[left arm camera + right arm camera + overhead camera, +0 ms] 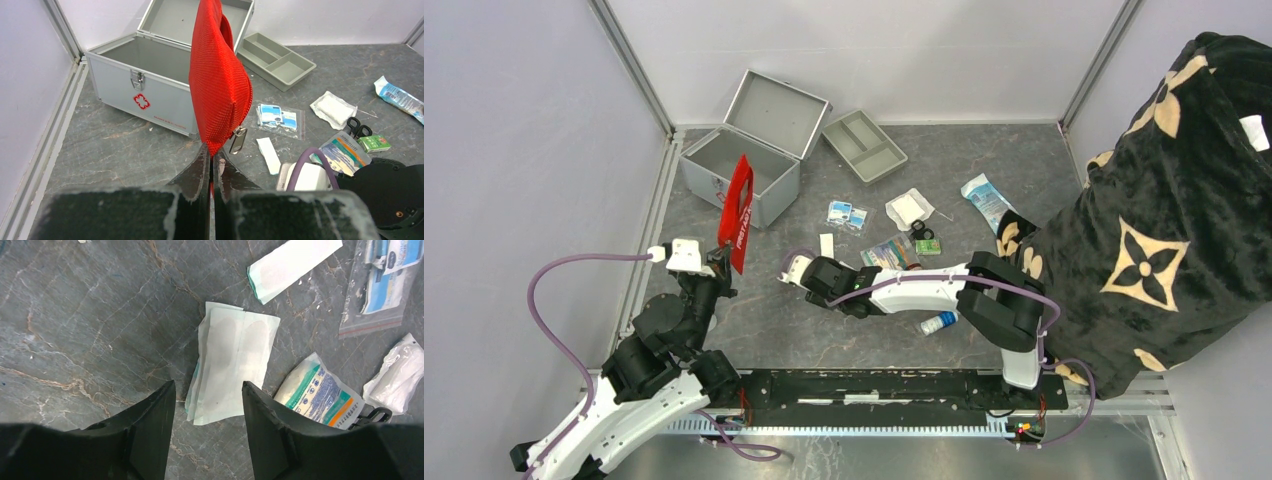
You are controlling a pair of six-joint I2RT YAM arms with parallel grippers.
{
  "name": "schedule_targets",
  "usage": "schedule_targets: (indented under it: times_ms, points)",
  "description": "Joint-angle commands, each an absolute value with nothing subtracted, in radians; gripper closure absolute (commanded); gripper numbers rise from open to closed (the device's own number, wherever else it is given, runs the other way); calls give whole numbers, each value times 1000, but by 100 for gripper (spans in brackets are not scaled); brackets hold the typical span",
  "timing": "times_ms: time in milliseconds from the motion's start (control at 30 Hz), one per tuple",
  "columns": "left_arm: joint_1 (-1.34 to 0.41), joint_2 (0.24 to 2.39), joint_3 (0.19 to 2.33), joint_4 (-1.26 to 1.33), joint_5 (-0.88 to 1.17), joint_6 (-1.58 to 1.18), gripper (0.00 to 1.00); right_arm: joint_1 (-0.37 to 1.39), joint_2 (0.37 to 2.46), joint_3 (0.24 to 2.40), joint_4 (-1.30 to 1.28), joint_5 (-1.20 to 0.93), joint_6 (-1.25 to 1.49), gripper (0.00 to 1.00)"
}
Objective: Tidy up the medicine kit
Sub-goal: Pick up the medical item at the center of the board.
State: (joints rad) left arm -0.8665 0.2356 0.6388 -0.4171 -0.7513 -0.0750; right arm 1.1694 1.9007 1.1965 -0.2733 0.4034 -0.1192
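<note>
**Mia:** What do the left jaws have?

**Ben:** They are shut tight on the bottom corner of the flat red mesh pouch [220,80]. The pouch stands straight up above them.

**Mia:** And where is the boxy silver metal medicine kit [160,107]?

**Ben:** Just past the left jaws, behind the pouch and a bit to the left. Its lid is thrown back and the part of the inside I can see looks bare.

**Mia:** What could go wrong?

**Ben:** The jaws pinch only a small corner. The pouch is tall and floppy, so I think it could tip over or slip out on the way. It could also bump the front wall of the kit if it goes in too low. The little metal zip tag [238,140] hangs loose by the jaws and might catch on the rim.

**Mia:** And the right jaws?

**Ben:** They are open and hold nothing. They stand on each side of the near end of a stack of pale green plaster packets [235,355] on the grey stone counter [75,315].

**Mia:** Is that hard to grab?

**Ben:** I think so. The packets are thin and flat. The jaws could scrape the counter, take just the top one, or push the stack away.
</note>
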Motion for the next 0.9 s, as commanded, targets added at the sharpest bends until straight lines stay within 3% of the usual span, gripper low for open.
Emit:
schedule_targets:
  times_ms: [0,233,867]
  points:
    - [-871,243,663,-385,-747,-106,98,1167,1923,1244,-300,430,-110,43]
    - [-871,244,664,-386,-746,-107,98,1162,1960,1253,-340,470,-112,49]
    - [-871,242,661,-384,-748,-105,98,1136,1957,1201,-293,472,-81,91]
